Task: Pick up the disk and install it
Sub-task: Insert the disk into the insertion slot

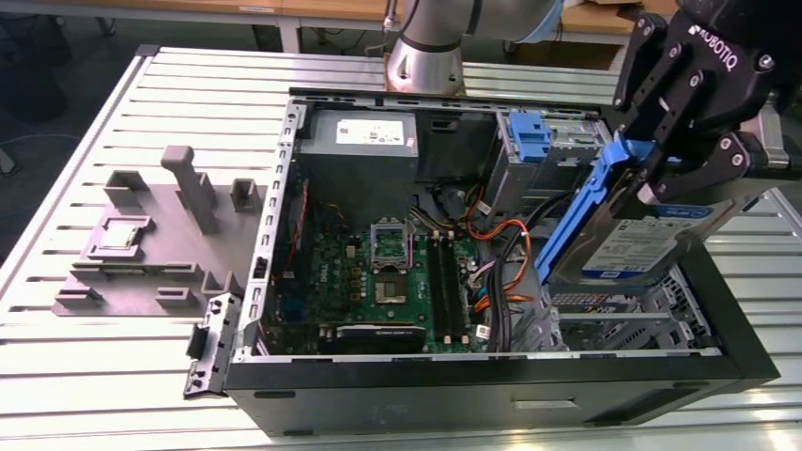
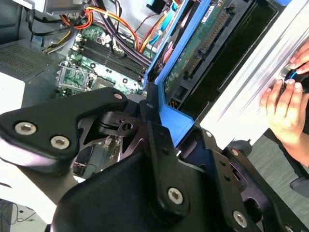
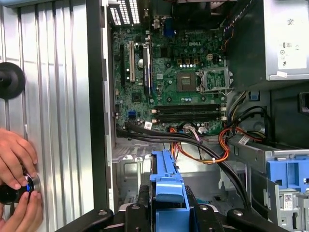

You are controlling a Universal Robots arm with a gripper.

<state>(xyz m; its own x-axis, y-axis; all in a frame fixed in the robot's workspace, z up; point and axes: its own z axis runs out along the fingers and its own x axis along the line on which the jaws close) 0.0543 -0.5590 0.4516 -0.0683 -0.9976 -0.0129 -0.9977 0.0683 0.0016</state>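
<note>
Well off to the exterior view's left of the pincer sits a grey fixture block (image 1: 150, 235). Nearer, below it, the motherboard (image 1: 389, 272) lies in the open computer case (image 1: 501, 395). The pincer (image 1: 664, 169) pinches the disk (image 1: 640, 240) by its blue carrier. The disk hangs just beneath the fingers, tilted on edge over the case's end. The arm (image 1: 426, 42) rises behind the case, and the pincer points downward. A person's hand (image 3: 17, 159) rests outside the case wall.
</note>
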